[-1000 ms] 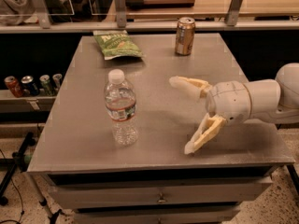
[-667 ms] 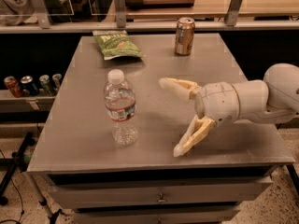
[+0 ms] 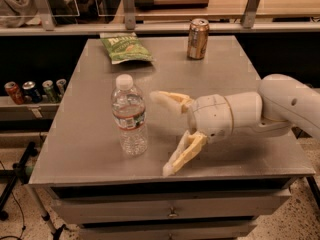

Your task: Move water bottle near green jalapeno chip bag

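The water bottle (image 3: 129, 116) stands upright on the grey table (image 3: 95, 134), left of centre near the front. It is clear ribbed plastic with a white cap and a white-and-red label. The green jalapeno chip bag (image 3: 125, 47) lies flat at the table's back left. My gripper (image 3: 161, 134) reaches in from the right, just right of the bottle, with its two pale yellow fingers spread wide and empty. One finger (image 3: 170, 100) points at the bottle's upper body, the other finger (image 3: 182, 155) angles down toward the front edge. Neither touches the bottle.
A gold-brown drink can (image 3: 198, 39) stands at the back right of the table. Several small cans (image 3: 33, 90) sit on a low shelf to the left. A railing with posts (image 3: 128, 8) runs behind the table. Drawers (image 3: 172, 213) lie under the front edge.
My gripper has moved left across the table toward the water bottle, fingers still spread. The bottle, bag and can have not moved.
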`<state>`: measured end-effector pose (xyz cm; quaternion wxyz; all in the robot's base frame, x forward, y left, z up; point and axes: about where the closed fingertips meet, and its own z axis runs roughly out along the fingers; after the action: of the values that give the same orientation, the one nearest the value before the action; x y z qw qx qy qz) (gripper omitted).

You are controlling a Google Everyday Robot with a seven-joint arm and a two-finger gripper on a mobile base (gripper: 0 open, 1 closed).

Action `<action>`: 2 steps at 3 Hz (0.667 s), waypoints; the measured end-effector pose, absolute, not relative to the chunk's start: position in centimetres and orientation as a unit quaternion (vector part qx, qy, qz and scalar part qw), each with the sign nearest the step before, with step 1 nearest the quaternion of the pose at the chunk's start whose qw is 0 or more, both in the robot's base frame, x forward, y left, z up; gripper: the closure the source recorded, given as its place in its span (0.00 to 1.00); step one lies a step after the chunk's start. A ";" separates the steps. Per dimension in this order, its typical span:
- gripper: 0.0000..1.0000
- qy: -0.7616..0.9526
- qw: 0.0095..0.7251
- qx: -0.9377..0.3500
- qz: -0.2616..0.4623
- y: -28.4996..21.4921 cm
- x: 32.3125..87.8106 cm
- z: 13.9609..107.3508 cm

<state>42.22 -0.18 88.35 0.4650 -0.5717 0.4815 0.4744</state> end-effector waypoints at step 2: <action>0.00 0.494 0.465 -0.565 0.470 2.1 42.2 87.2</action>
<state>42.21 2.12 87.16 0.4653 -0.5650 0.4936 0.4697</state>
